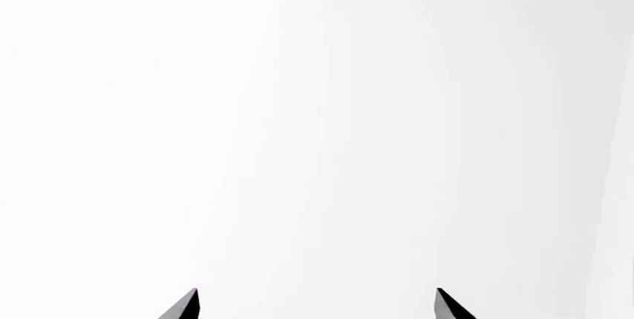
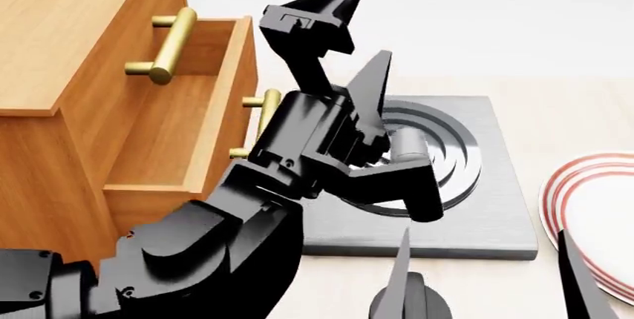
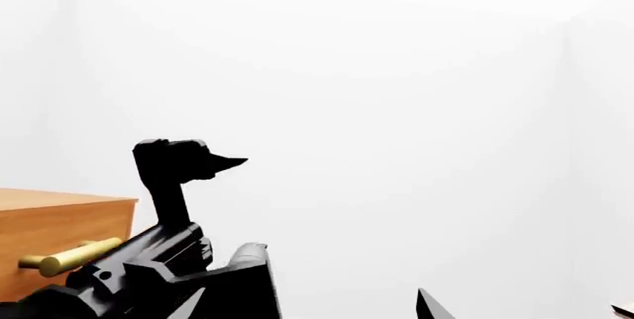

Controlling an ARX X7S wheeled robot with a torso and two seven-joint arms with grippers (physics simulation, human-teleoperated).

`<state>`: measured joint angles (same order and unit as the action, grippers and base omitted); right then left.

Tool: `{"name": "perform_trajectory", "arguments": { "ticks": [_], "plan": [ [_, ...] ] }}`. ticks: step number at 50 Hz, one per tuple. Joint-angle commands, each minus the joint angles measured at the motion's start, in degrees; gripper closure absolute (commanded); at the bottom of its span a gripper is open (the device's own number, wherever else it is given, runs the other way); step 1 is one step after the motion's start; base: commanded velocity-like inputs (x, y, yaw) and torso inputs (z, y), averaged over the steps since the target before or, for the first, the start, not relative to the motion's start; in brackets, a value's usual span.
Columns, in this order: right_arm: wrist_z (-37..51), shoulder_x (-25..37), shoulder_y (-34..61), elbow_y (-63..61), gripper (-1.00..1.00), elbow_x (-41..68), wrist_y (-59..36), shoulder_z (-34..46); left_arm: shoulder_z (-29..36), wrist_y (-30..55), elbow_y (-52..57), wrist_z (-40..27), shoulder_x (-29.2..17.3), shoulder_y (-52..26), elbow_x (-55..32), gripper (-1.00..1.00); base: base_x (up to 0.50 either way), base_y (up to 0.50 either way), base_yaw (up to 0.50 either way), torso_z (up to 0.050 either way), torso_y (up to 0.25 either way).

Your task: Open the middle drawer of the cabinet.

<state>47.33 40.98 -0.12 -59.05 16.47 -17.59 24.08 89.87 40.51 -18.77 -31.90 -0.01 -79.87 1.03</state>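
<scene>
Left gripper (image 2: 358,33), fingers spread and empty, hovers frame-centre beside the pulled-out middle drawer (image 2: 213,111); any sideways swing could knock it.

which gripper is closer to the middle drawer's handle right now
Left. The left gripper is raised, open and empty, just right of the pulled-out middle drawer and above its brass handle. The right gripper sits low at the frame's bottom, near the plate.
</scene>
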Motion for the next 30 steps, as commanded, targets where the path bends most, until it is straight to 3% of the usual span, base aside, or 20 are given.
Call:
{"name": "perform_trajectory", "arguments": {
  "ticks": [1, 7, 9, 14, 24, 30],
  "plan": [
    [0.72, 0.55, 0.42, 0.25, -1.00, 0.31, 0.28, 0.66, -1.07, -3.89, -1.41, -5.03, 0.01, -5.42, -14.84, -1.00, 0.00, 0.00, 0.00, 0.000, 0.000],
    [0.93, 0.67, 0.75, 0.30, -1.00, 0.36, 0.20, 1.11, -1.40, -7.75, -2.42, -8.35, 0.01, -9.09, -27.72, -1.00, 0.00, 0.00, 0.00, 0.000, 0.000],
    [1.00, 0.74, 0.75, 0.36, -1.00, 0.33, 0.31, 1.22, -0.88, -8.27, -2.27, -7.76, 0.01, -9.48, -27.20, -1.00, 0.00, 0.00, 0.00, 0.000, 0.000],
    [1.20, 0.95, 0.89, 0.50, -1.00, 0.58, 0.48, 1.30, -1.61, -14.60, -4.45, -8.81, 0.01, -11.88, -41.10, -1.00, 0.00, 0.00, 0.00, 0.000, 0.000],
    [1.87, 1.61, 0.89, 0.54, -1.00, 1.05, 0.94, 1.16, -2.03, -14.98, -2.81, -12.62, 0.01, -17.24, -50.36, -1.00, 0.00, 0.00, 0.00, 0.000, 0.000],
    [2.00, 1.72, 1.04, 0.77, -1.00, 1.05, 1.18, 1.45, -6.43, -14.74, -1.81, -10.21, -0.69, -19.79, -59.72, -1.00, 0.00, 0.00, 0.00, 0.000, 0.000]
  ]
}}
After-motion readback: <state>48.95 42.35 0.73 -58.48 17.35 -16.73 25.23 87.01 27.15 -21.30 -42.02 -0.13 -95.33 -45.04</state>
